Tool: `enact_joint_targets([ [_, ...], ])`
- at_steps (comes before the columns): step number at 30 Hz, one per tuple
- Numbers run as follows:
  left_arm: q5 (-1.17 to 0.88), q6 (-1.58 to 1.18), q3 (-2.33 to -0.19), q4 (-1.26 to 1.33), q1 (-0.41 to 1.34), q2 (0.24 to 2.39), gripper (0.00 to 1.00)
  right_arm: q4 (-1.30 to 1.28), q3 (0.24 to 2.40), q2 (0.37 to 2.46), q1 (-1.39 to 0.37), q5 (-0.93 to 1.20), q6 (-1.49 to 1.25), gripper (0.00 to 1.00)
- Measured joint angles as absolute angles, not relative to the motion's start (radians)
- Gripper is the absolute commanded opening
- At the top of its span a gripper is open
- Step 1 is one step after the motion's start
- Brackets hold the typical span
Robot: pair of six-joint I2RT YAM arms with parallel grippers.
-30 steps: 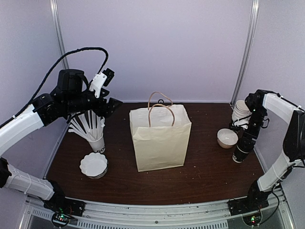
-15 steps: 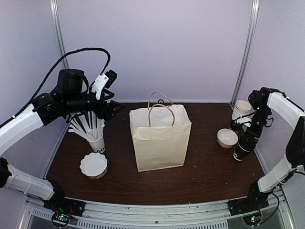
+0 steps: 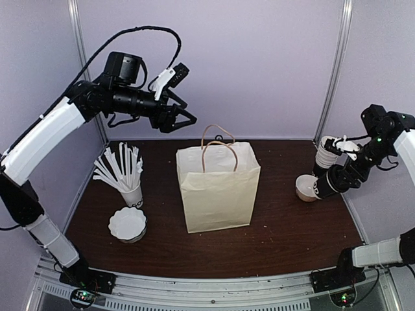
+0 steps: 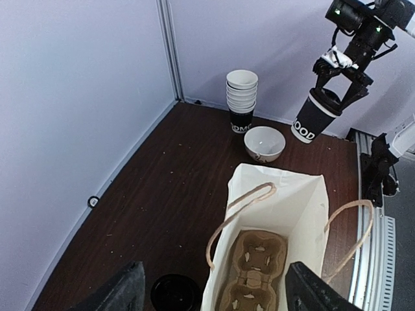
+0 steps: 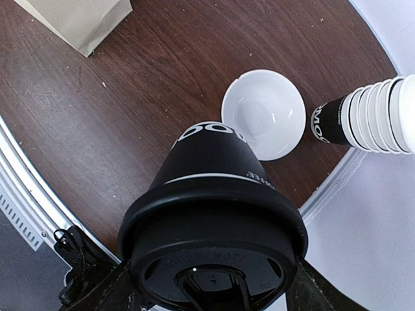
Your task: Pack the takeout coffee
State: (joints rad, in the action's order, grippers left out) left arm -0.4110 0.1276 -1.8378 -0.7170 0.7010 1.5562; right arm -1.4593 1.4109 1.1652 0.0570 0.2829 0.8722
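The takeout coffee, a dark cup with a black domed lid, is held tilted above the table at the right in my right gripper, which is shut on it. In the right wrist view the lid fills the space between the fingers. The left wrist view also shows the cup in the air. The white paper bag stands open mid-table with a cardboard cup carrier at its bottom. My left gripper is open and empty, high above the bag's far left side.
A stack of lidless cups and a white bowl sit at the right, below the held cup. A white cup of straws and a fluted white dish stand at the left. A round black object lies behind the bag.
My right gripper has lifted the coffee off the table and tilted it. My left arm has risen and swung right, to above the back of the bag.
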Motion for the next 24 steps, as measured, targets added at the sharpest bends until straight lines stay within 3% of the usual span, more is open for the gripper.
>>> enact_joint_targets([
  [11, -0.458, 0.171, -2.061, -0.875, 0.701, 1.841, 0.69, -1.499, 1.508, 1.144, 0.001, 0.390, 0.836, 0.68],
  [24, -0.461, 0.197, -2.067, -0.930, 0.701, 1.883, 0.46, -1.482, 1.750, 1.202, -0.209, 0.484, 0.741, 0.66],
])
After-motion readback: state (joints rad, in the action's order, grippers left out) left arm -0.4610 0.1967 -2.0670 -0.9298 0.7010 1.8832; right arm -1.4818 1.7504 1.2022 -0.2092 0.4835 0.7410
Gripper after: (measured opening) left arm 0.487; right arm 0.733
